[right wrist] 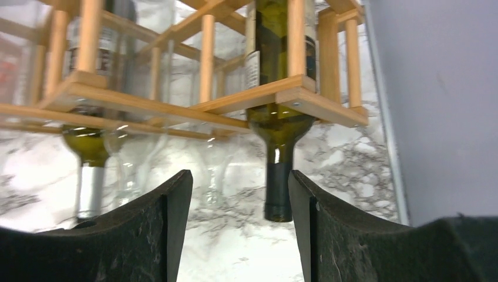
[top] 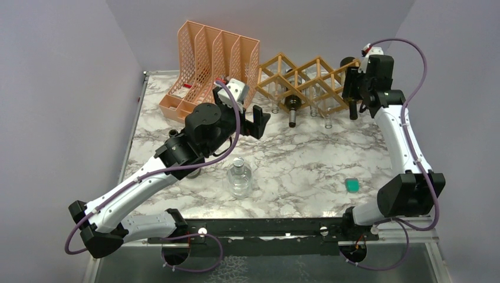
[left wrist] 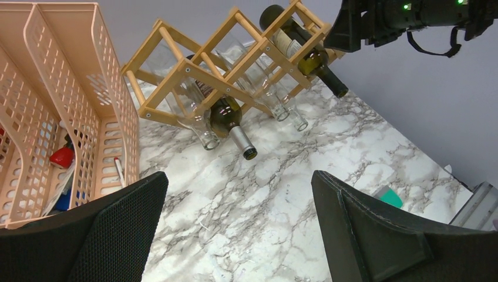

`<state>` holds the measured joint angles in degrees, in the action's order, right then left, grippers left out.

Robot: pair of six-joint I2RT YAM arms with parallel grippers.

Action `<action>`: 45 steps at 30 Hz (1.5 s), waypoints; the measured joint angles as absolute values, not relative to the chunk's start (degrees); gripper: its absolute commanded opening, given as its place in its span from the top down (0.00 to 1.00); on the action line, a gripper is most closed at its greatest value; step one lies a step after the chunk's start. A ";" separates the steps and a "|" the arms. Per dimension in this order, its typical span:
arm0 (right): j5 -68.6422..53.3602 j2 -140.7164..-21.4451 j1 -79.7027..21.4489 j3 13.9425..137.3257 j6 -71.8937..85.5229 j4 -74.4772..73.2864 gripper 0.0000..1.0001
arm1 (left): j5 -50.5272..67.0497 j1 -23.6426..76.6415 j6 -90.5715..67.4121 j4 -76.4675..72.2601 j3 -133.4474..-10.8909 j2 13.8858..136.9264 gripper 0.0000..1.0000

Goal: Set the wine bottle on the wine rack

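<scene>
Bottle [right wrist: 279, 129] sits in the rack's [right wrist: 320, 101] right end cell; placing looks done
Right pincer [right wrist: 238, 176] parted by the neck, holding nothing; left pincer [left wrist: 239, 176] wide, empty; only backing away remains

This is a robotics lab test cell. Two white-and-black robot arms, the left arm [top: 147, 183] and the right arm [top: 401, 141], are bolted to a black rail [top: 265, 227] along the near edge of a marble-patterned table [top: 306, 159], and purple cables loop off them. Plain lilac-grey walls [top: 59, 88] box the table in on three sides. Along its far edge stand staged props: a wooden wine rack [top: 306, 79] and a peach file organiser [top: 212, 53].
</scene>
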<state>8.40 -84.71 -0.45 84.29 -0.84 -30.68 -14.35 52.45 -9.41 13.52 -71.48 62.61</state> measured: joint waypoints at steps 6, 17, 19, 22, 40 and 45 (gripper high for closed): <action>-2.66 -81.30 -0.54 85.95 4.47 -34.63 0.36 | -14.41 52.45 -9.15 13.67 -72.31 62.89 0.01; -22.22 -74.19 -15.05 79.33 5.80 -33.56 0.35 | -21.65 52.45 -4.03 14.52 -77.56 62.85 0.02; -23.83 -74.17 -18.76 77.80 7.03 -31.73 0.35 | -24.18 52.45 -2.26 13.76 -78.83 62.26 0.02; -25.02 -74.39 -24.47 75.96 9.06 -27.99 0.35 | -27.14 52.34 0.36 11.75 -79.94 60.31 0.02; -18.46 -97.56 -59.61 87.53 10.17 -5.96 0.31 | -30.46 52.23 5.41 7.03 -84.31 53.15 0.02; -15.99 -104.64 -63.83 94.67 8.10 -3.81 0.31 | -30.46 52.23 5.34 7.51 -84.31 51.96 0.02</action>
